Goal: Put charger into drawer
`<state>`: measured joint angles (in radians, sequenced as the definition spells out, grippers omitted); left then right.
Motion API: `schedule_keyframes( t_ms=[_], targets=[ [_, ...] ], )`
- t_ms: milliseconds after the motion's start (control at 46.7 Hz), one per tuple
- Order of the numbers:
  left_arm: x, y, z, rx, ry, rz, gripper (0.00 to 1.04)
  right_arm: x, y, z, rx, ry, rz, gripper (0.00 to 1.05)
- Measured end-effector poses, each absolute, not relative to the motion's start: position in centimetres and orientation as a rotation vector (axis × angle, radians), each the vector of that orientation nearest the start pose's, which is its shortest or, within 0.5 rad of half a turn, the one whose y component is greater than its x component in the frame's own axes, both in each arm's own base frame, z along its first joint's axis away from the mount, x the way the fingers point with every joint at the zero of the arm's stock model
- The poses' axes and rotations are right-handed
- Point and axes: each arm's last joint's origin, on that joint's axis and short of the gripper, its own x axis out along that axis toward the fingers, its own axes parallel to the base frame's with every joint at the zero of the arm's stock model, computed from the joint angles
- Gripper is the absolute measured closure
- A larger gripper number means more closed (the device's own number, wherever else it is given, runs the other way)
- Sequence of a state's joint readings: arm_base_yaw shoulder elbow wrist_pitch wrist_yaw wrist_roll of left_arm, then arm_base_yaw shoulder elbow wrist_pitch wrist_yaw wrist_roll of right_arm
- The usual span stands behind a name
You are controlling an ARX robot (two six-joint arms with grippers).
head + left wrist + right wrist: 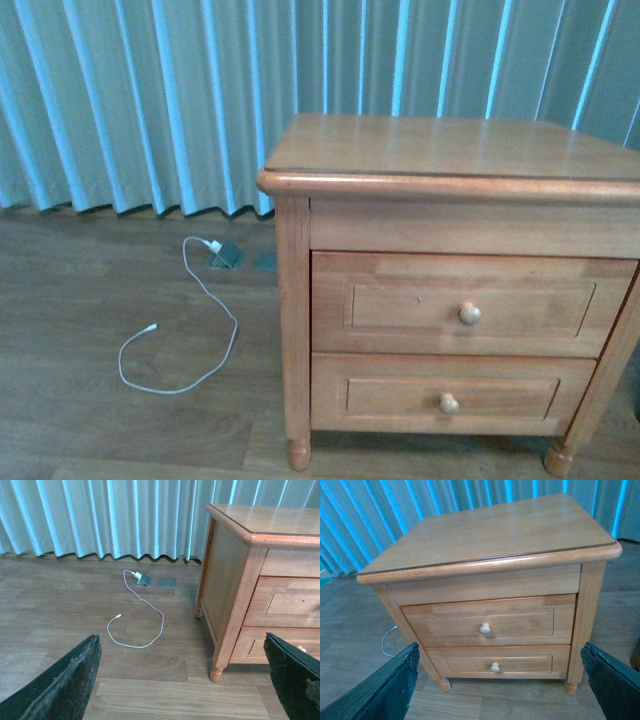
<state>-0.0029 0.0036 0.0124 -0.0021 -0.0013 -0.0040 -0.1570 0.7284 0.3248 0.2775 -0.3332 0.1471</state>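
The drawer (470, 305) is the upper, taller one of the honey-brown nightstand (450, 150); it is shut, with a round pale knob (469, 313). It also shows in the right wrist view as the drawer (485, 622), and partly at the edge of the left wrist view as the drawer (292, 605). The charger is at least partly in view in every frame. My left gripper (185, 680) is open over bare floor beside the nightstand's leg. My right gripper (500, 685) is open, facing the nightstand's front from a distance. Neither arm shows in the front view.
The charger's long thin white cable (190, 335) lies looped on the wooden floor, plugged into a floor socket (228, 255) by the pale blue curtain (150, 100). A shorter lower drawer (450, 398) is shut under the upper one.
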Motion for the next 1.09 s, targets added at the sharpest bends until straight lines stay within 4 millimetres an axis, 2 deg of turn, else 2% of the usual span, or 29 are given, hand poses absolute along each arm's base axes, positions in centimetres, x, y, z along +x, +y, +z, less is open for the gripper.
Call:
schedule_keyframes(
  t_ms=[64, 128, 236, 343, 492, 1092],
  targets=[
    [9.7, 0.0, 16.7, -0.004, -0.007, -0.001, 0.06, 16.6, -1.6, 22.5, 0.153, 0.114, 0.142, 0.11],
    [9.7, 0.0, 16.7, -0.004, -0.007, 0.0, 0.06, 16.1, -1.5, 21.6, 0.061, 0.023, 0.011, 0.27],
    [9.7, 0.0, 16.7, -0.004, -0.007, -0.001, 0.06, 15.1, -0.8, 20.5, 0.021, 0.004, -0.033, 0.52],
    [9.7, 0.0, 16.7, -0.004, -0.007, -0.001, 0.06, 14.2, 0.0, 19.5, 0.007, 0.005, 0.003, 0.78],
    [9.7, 0.0, 16.7, -0.004, -0.007, 0.0, 0.06, 13.5, -0.1, 18.7, 0.002, 0.005, -0.003, 1.04],
    [9.7, 0.0, 16.7, -0.004, -0.007, 0.0, 0.06, 11.6, 0.0, 16.8, 0.002, -0.006, -0.003, 1.03]
  ],
)
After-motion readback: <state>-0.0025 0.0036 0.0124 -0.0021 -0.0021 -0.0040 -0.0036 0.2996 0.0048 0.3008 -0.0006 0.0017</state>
